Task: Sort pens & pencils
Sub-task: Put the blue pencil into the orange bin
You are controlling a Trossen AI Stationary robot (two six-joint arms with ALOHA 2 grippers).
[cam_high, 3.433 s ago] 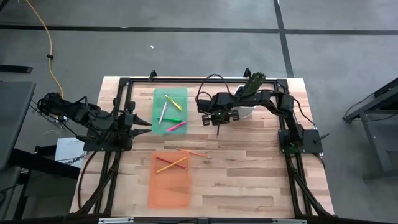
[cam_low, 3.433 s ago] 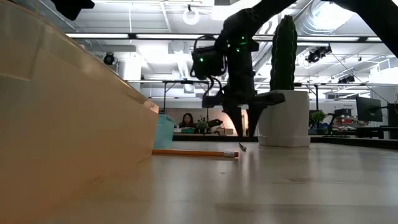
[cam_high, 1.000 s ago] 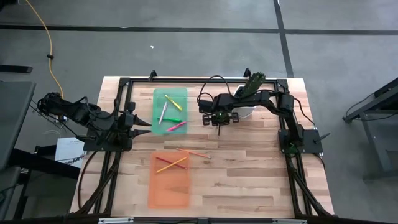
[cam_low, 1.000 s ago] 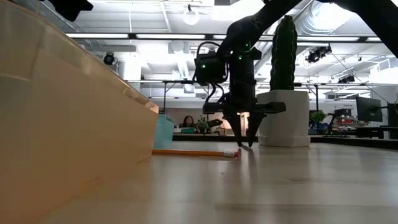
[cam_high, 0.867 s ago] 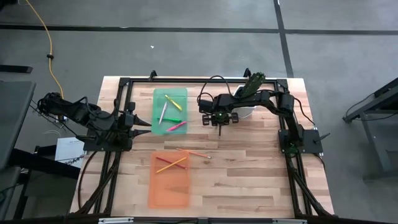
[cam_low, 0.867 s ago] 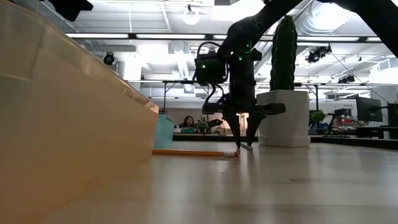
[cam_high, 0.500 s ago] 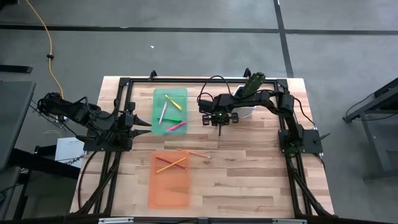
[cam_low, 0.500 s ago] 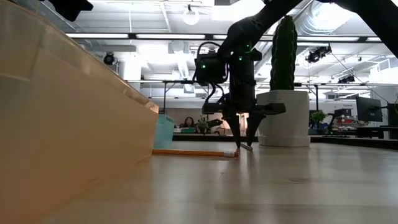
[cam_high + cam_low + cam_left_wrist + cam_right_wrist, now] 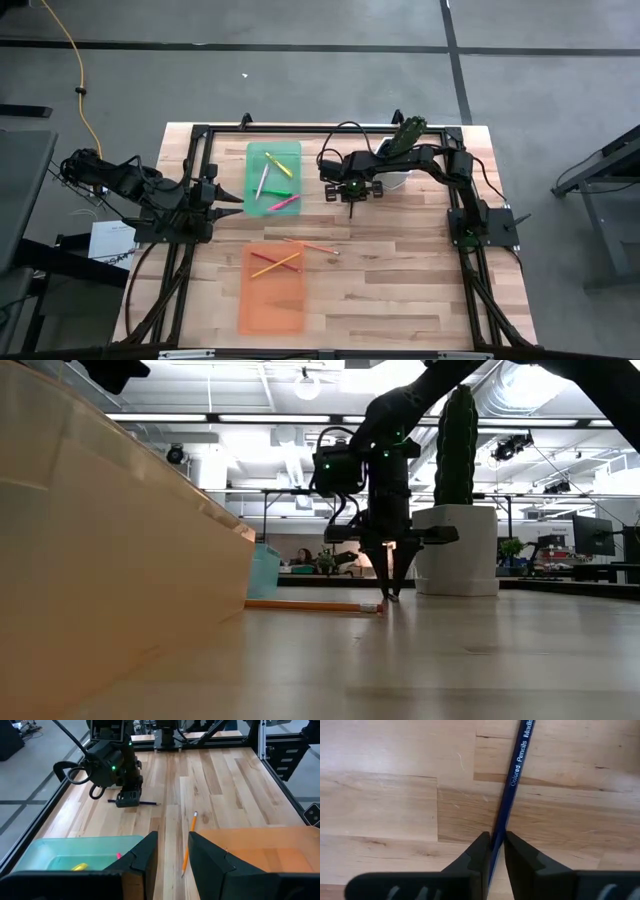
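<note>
Right hand (image 9: 493,851) low on the worktop (image 9: 400,290) beside the green tray (image 9: 258,205), fingers pinched onto a dark blue pencil (image 9: 513,782) lying flat, left hand (image 9: 170,851) waiting at the left edge, fingers apart, empty

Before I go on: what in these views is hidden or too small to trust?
- Dark blue pencil: right wrist view cuts off its far end; the right gripper closed on it covers the near part.
- High view: that pencil is hidden under the right gripper.
- Low view: the orange tray blocks everything on that side.
- Green tray: the left gripper, parked and open, hides some of its contents in the left wrist view.
</note>
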